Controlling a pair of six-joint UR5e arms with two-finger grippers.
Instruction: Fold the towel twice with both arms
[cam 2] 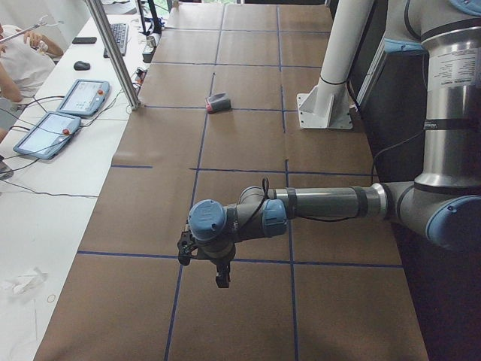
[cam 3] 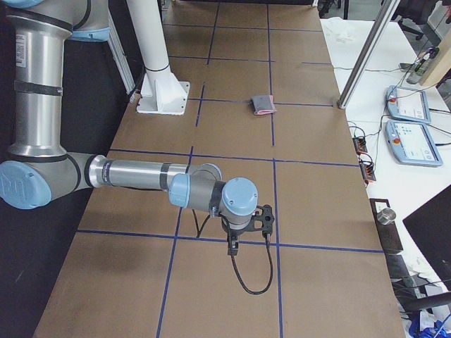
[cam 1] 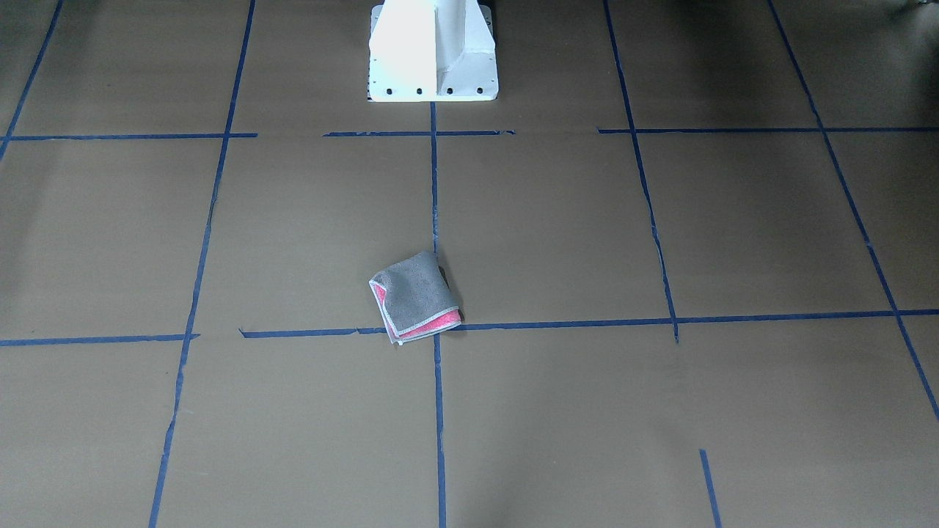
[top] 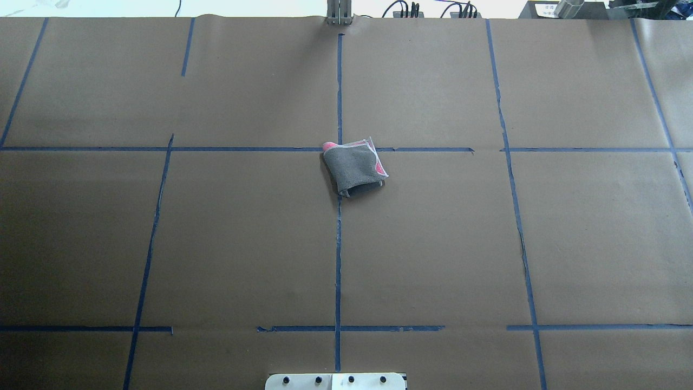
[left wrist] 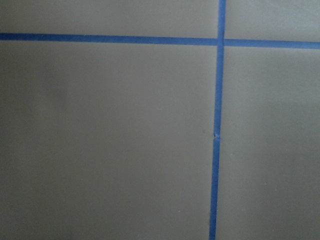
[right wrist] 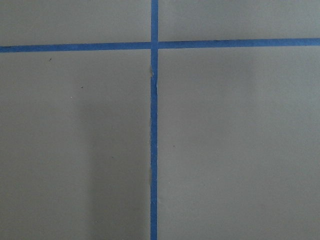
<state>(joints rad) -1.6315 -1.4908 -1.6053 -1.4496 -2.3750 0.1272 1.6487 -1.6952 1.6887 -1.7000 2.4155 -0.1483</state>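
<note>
The towel (cam 1: 414,297) lies folded into a small square at the table's middle, dark grey face up, with pink-red layers and whitish border showing at its edges. It also shows in the overhead view (top: 354,169) and, small, in both side views (cam 2: 218,102) (cam 3: 262,103). No gripper touches it. My left gripper (cam 2: 222,278) hangs well above the table's left end, far from the towel. My right gripper (cam 3: 232,248) hangs over the right end, just as far. Both are open. Both wrist views show only brown paper and blue tape.
The white pedestal base (cam 1: 433,51) stands at the robot's side of the table. Blue tape lines (top: 339,244) grid the brown paper. A metal post (cam 2: 113,56), tablets (cam 2: 46,134) and a seated operator (cam 2: 15,56) are beside the table's far edge.
</note>
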